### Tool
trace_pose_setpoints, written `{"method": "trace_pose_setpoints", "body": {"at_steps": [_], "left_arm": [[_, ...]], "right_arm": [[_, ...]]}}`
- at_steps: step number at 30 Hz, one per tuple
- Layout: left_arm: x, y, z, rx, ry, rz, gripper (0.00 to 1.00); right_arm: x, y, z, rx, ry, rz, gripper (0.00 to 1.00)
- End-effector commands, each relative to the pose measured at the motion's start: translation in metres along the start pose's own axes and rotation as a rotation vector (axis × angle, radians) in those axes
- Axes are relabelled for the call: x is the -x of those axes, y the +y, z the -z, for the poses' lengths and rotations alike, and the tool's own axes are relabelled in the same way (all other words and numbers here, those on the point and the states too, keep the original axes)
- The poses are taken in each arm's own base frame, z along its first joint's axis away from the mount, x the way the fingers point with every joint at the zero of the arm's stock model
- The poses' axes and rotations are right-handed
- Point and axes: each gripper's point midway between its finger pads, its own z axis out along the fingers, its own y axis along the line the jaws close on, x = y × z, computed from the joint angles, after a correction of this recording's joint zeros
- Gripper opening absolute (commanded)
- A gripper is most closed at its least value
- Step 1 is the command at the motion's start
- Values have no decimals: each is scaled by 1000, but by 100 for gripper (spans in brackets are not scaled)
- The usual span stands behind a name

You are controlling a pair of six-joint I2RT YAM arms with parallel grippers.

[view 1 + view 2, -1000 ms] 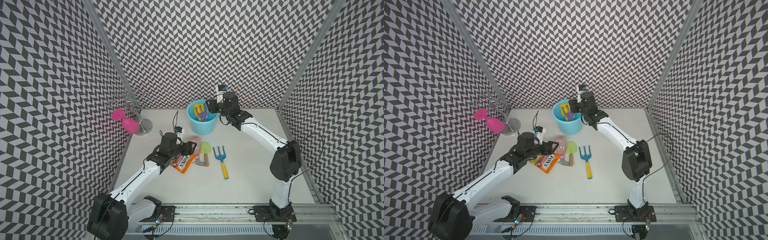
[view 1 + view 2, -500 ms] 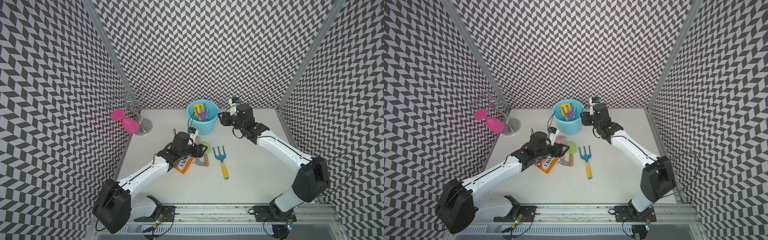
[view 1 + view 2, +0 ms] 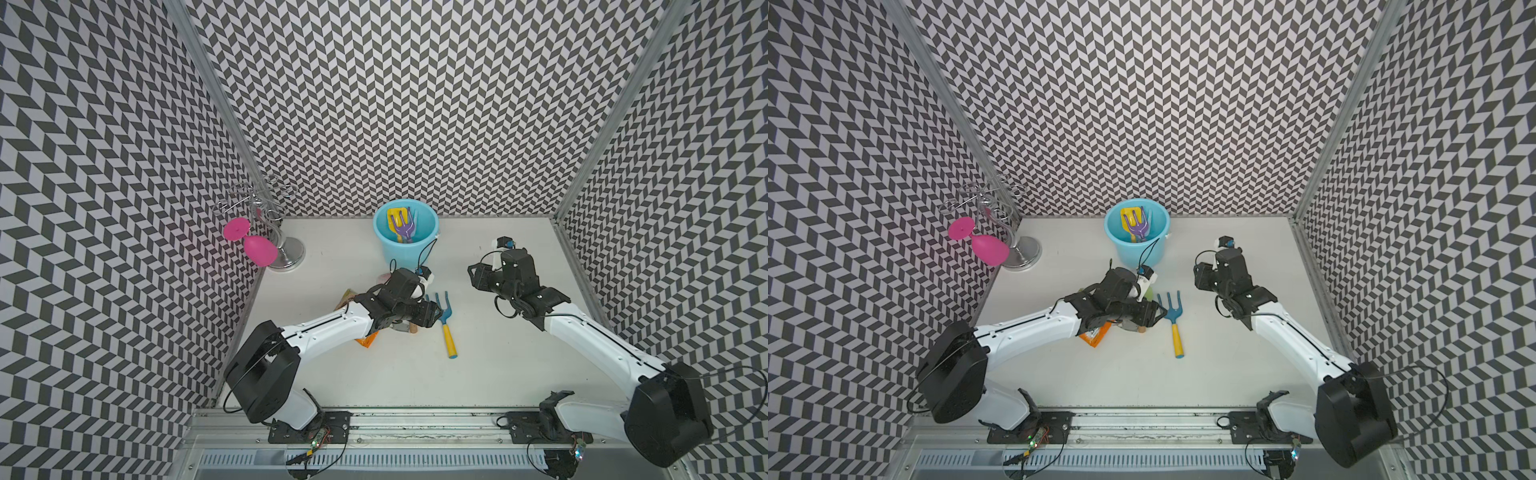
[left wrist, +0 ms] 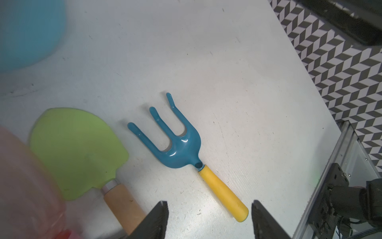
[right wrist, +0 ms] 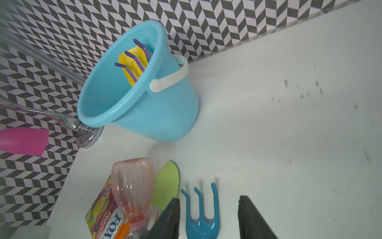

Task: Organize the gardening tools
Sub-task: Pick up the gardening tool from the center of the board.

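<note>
In both top views, the white tabletop [image 3: 498,374] carries a light blue bucket [image 3: 399,257] standing upright near the back wall, with a yellow trowel [image 3: 394,217] and a purple fork [image 3: 406,227] leaning inside it. In front of the bucket, the pink spray bottle [image 5: 132,186] lies on its side, partly over the orange candy bag [image 5: 105,221]; just beside it is the green trowel [image 4: 76,151] with its wooden handle, and a little apart the teal fork [image 4: 177,149] with its yellow handle, tines toward the bucket. In the left wrist view I see my left claw [image 4: 208,203] spread, the fork's handle end showing between its fingers, nothing gripped. My right claw [image 5: 208,198] hovers off to the fork's right, spread too and empty.
</note>
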Motion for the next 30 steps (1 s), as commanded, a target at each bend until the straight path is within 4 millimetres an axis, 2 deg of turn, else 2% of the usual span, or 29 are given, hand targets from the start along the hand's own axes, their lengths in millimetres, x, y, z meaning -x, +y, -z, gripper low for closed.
{"method": "trace_pose_setpoints", "body": {"at_steps": [1, 6, 13, 24, 30], "left_arm": [[-10, -1, -12, 19, 90, -12, 66], [-28, -5, -33, 23, 191, -19, 65], [-43, 1, -54, 51, 289, -3, 63], [-43, -3, -68, 29, 313, -16, 63], [-45, 0, -79, 35, 343, -22, 63]], "right_arm": [[-4, -5, 6, -3, -6, -23, 48], [-28, -23, 7, -38, 45, -45, 48], [-39, -40, 12, -60, 41, -73, 48], [-53, -46, 7, -60, 74, -89, 47], [-54, -48, 5, -65, 75, -89, 47]]}}
